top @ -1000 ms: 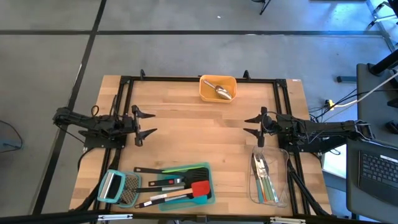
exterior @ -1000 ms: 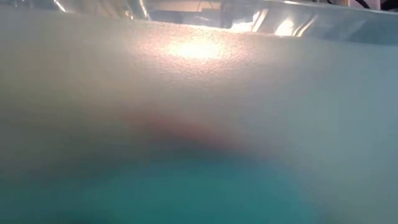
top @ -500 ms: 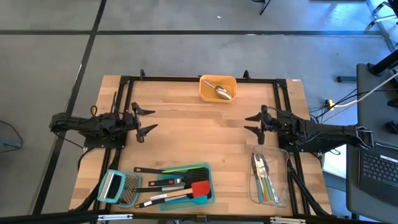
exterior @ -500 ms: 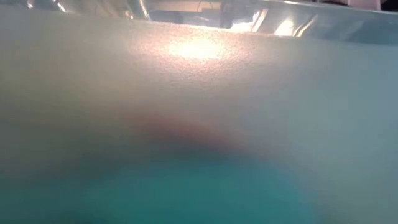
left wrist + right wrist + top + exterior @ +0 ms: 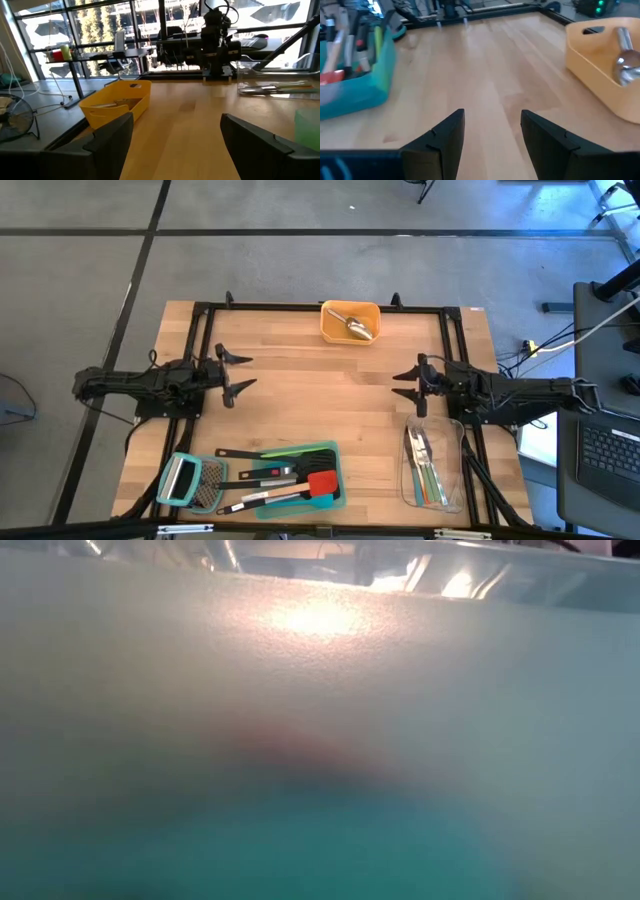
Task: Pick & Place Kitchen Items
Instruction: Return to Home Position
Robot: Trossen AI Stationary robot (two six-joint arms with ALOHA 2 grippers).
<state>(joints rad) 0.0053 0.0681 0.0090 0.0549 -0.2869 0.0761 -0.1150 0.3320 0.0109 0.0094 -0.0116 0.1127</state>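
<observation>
High view: shows L claw (image 5: 243,372) over table (image 5: 320,395) on left-arm side, fingers spread wide, empty. R claw (image 5: 400,383) opposite on right-arm side, likewise spread and empty. Both point toward table ctr, well apart. Places silver scoop (image 5: 352,326) in orange bin (image 5: 350,306) at far edge. Red turner (image 5: 320,483), black turners (image 5: 250,455) and green spatula (image 5: 298,450) lying in and across teal bin (image 5: 337,465) at near edge. Cutlery (image 5: 425,462) in clear bin (image 5: 455,440), just beside R claw. Grater (image 5: 190,480) flat beside teal bin. Low view: blocked by blurred teal surface, nothing legible. Wrist views: confirm wide gap btw. each arm's own fingers.
</observation>
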